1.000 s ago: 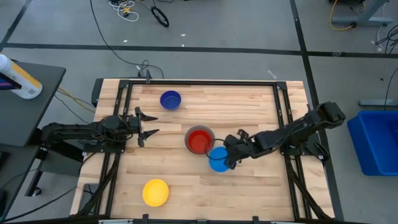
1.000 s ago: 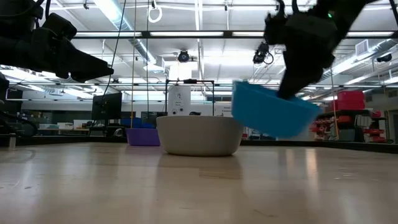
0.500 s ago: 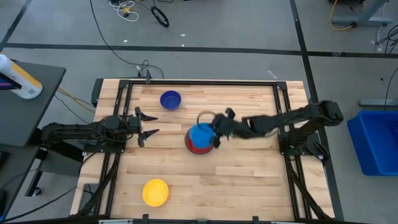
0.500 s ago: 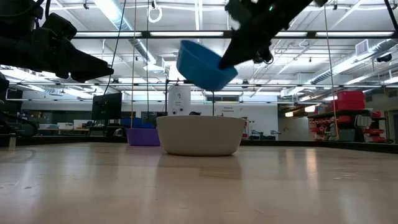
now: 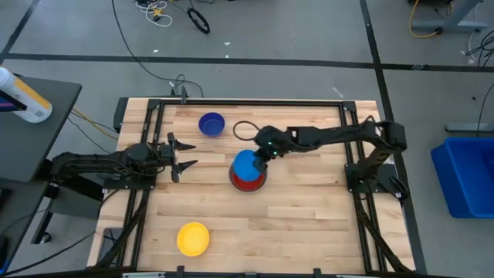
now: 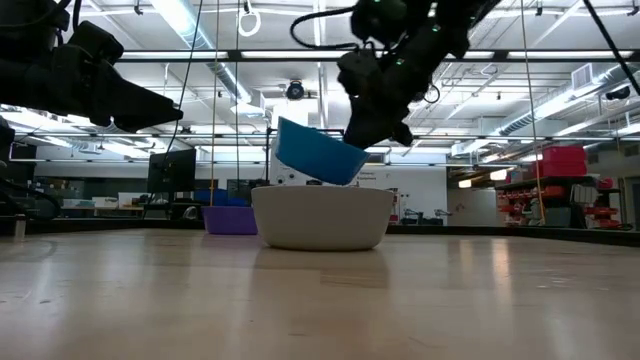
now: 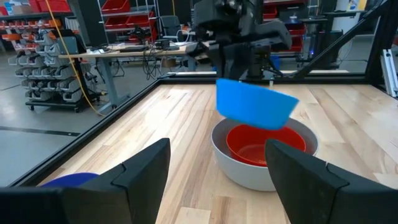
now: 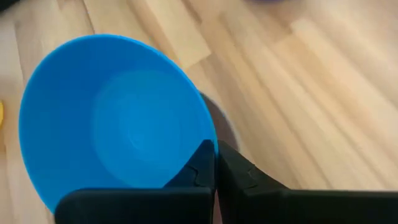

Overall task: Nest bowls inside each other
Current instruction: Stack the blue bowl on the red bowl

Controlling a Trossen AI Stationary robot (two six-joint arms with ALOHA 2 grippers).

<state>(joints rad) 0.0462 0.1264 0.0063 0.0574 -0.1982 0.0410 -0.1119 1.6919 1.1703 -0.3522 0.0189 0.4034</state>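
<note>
A wide workshop with shelving and ceiling lights lies behind the wooden table (image 5: 309, 224), on which the bowls are spread. Near the table's middle the grey bowl (image 7: 245, 174) stands upright with the red bowl (image 7: 255, 147) already seated inside it. The right pincer (image 5: 262, 151) is clamped on the rim of the light blue bowl (image 5: 246, 164), its fingers pinched tight over the edge in the right wrist view, and holds that bowl in the air directly over the red and grey pair.

The relation that matters is vertical: the light blue bowl hangs just above the stack, apart from it, tilted, with the gripped edge lower and the far edge raised. From above it covers most of the red bowl, so the alignment looks close; the likely next need is to level it and lower it straight down.

The left pincer (image 5: 184, 154) waits with fingers spread, well to the stack's left, holding nothing. The dark blue bowl (image 5: 211, 123) sits toward the far edge, nearer the left arm, and the yellow bowl (image 5: 193, 238) near the front edge; both remain to be nested.
</note>
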